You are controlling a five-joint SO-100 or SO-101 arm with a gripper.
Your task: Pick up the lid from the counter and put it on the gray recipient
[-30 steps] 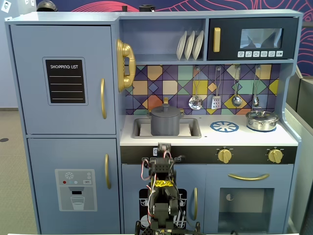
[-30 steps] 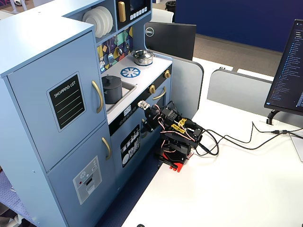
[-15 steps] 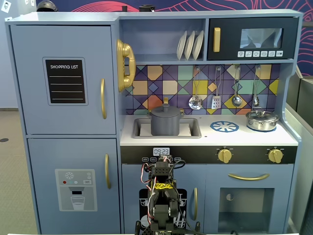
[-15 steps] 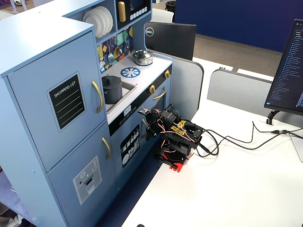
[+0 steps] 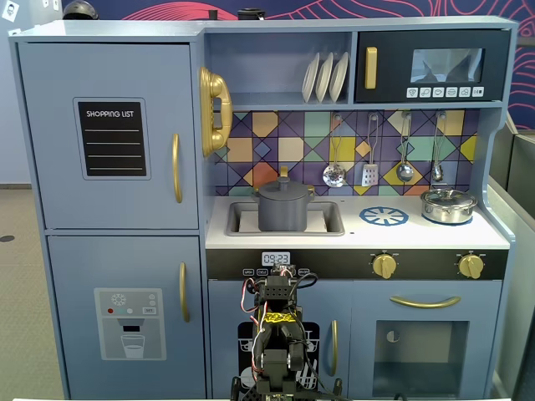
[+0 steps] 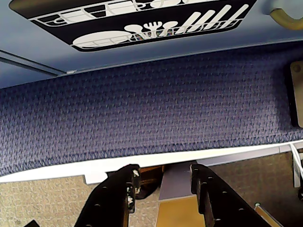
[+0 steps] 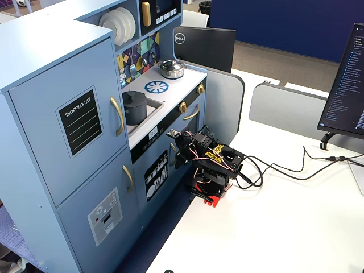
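Observation:
The matte dark-gray pot (image 5: pixel 284 213) stands in the sink (image 5: pixel 330 224) of the toy kitchen. The dark-gray lid (image 5: pixel 284 187) lies flat on top of it, closing it. Both also show in the other fixed view, the pot (image 7: pixel 135 109) with the lid (image 7: pixel 134 95) on it. The arm (image 5: pixel 276 334) is folded low in front of the kitchen, at the table edge (image 7: pixel 211 165), well below and apart from the pot. In the wrist view my gripper (image 6: pixel 164 172) points down at the floor, jaws apart with nothing between them.
A shiny silver pot (image 5: pixel 448 205) with its own lid stands at the right of the counter, next to a blue burner print (image 5: pixel 384 216). Utensils (image 5: pixel 368 171) hang on the back wall. Blue carpet (image 6: pixel 142 109) lies below the dishwasher door (image 6: pixel 142 19). A monitor (image 7: pixel 347 85) stands at the right.

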